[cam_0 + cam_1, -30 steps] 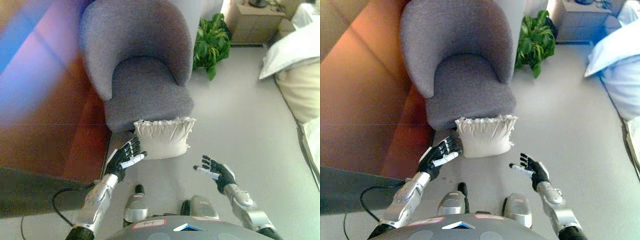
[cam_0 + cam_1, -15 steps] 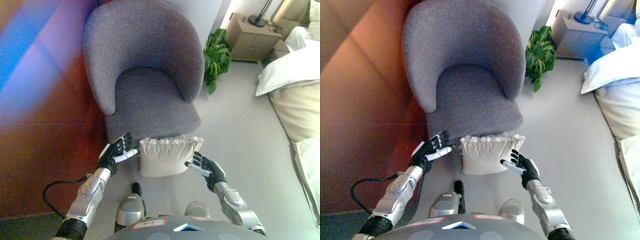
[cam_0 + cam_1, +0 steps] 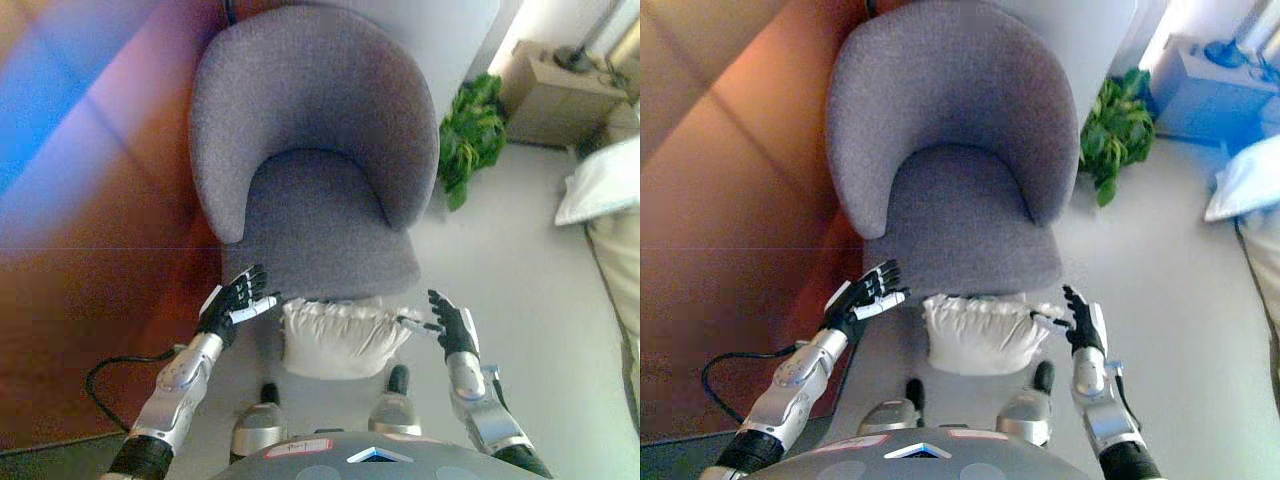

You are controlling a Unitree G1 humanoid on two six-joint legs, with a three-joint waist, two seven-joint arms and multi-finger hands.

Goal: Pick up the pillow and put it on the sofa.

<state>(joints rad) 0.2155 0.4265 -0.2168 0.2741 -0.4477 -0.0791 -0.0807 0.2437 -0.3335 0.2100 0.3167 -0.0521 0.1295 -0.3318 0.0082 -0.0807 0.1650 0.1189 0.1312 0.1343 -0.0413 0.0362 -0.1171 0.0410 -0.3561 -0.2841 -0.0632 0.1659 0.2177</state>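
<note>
A cream pillow point(image 3: 342, 338) with a frilled top edge stands on the floor against the front of a grey tub sofa chair point(image 3: 318, 215). My left hand point(image 3: 235, 301) is open just left of the pillow's top corner, a small gap away. My right hand point(image 3: 447, 323) is open at the pillow's right top corner, fingertips at its frill. In the right eye view the pillow point(image 3: 980, 333) sits between the left hand point(image 3: 867, 293) and the right hand point(image 3: 1081, 319). Neither hand holds it.
A reddish-brown wooden wall point(image 3: 90, 250) runs along the left. A green potted plant point(image 3: 473, 135) stands right of the chair, a bedside cabinet point(image 3: 562, 95) behind it, and a bed with a white pillow point(image 3: 605, 185) at the far right. Grey floor point(image 3: 530, 300) lies to the right.
The camera has moved closer to the chair. Only my right hand has closed in on the pillow; the right hand has moved from below its lower right to its top right corner.
</note>
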